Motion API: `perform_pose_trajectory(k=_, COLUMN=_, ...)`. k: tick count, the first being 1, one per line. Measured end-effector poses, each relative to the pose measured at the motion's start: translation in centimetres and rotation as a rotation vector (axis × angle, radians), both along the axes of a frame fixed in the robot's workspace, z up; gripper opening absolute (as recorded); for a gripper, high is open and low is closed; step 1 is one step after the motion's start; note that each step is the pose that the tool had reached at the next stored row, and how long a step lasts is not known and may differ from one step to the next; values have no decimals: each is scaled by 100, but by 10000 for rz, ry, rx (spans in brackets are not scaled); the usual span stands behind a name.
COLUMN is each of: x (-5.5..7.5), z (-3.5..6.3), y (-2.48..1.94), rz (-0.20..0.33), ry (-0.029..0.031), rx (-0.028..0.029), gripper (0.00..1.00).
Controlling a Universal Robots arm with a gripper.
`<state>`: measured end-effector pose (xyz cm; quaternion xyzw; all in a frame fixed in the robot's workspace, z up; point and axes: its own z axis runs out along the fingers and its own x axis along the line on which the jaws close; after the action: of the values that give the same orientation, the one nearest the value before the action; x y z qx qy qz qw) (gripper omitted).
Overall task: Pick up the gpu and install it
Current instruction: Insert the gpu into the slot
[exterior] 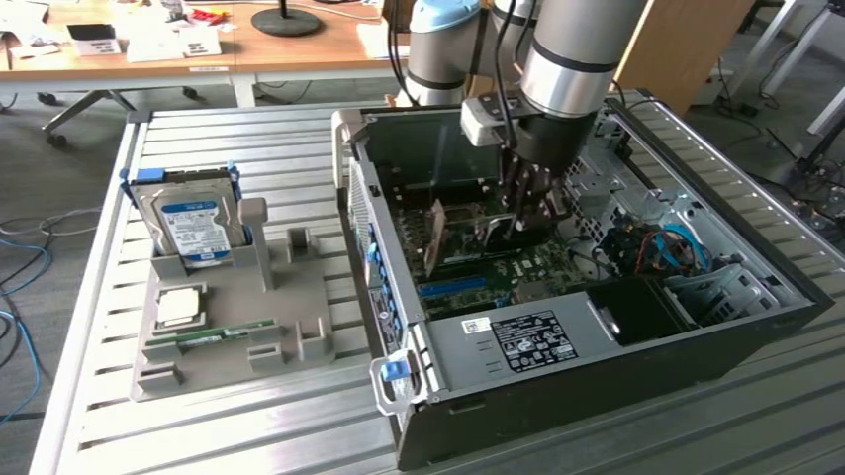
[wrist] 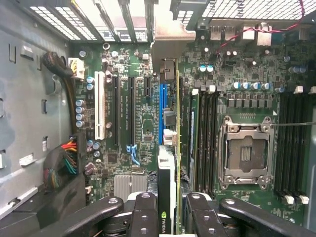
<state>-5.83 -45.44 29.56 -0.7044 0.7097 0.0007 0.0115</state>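
the gpu (wrist: pixel 170 163) stands on its edge beside the blue slot (wrist: pixel 161 113), with the fingers (wrist: pixel 145 212) holding it tight inside the computer case (exterior: pixel 555 346).

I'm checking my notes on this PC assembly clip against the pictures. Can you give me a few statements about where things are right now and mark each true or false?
1. The claw grips the gpu edge-on over the motherboard. True.
2. The gpu lies on the grey holder beside the case. False: the claw holds it inside the open computer case.
3. The hard drive stands upright in the grey holder, at the exterior view's left of the case. True.
4. The processor socket already carries a cooler. False: it is bare, with its metal frame showing.
5. The blue slot runs right alongside the gpu. True.
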Motion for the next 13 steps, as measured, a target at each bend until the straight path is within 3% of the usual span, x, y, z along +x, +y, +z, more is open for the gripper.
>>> perform_pose_trajectory(k=13, x=-9, z=-81, y=0, rz=-1, ry=-1, rx=1, gripper=27)
